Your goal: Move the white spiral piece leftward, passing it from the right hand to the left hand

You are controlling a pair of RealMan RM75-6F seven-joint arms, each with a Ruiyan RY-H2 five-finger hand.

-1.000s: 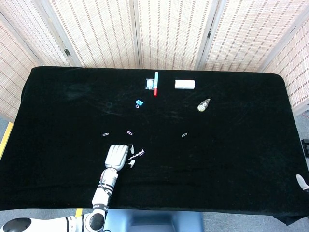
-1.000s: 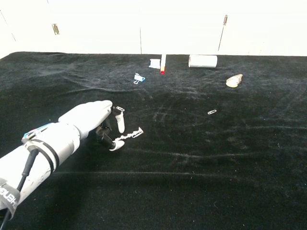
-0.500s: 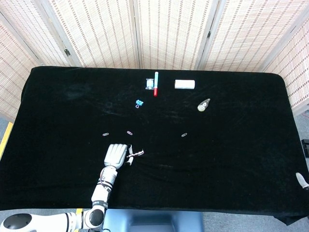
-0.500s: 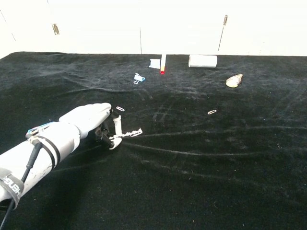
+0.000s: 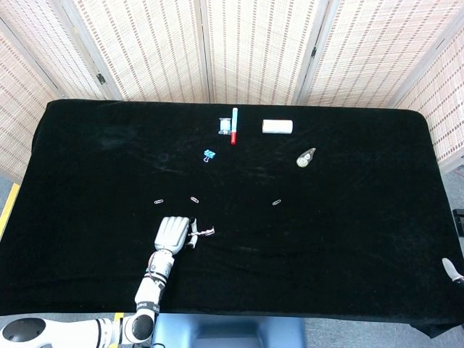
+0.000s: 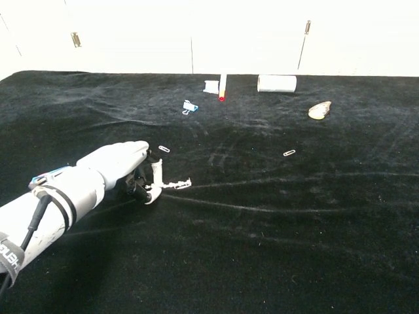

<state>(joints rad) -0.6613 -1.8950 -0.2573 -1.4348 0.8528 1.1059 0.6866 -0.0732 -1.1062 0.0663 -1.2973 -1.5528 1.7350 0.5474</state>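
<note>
Since one second ago, the left robot hand point(image 6: 124, 171) has slid a little toward the near-left part of the black cloth-covered desk point(image 5: 348, 232), taking the small white spiral piece point(image 6: 175, 185) with it. Its fingers point(image 6: 156, 171) pinch the left end of this piece, which lies low over the cloth. Small paper clips point(image 5: 194, 199) lie just beyond. To the right, wide bare cloth stays open. At the desk's right edge, only a tip of the right robot hand point(image 5: 454, 270) shows; I cannot tell its state.
</note>
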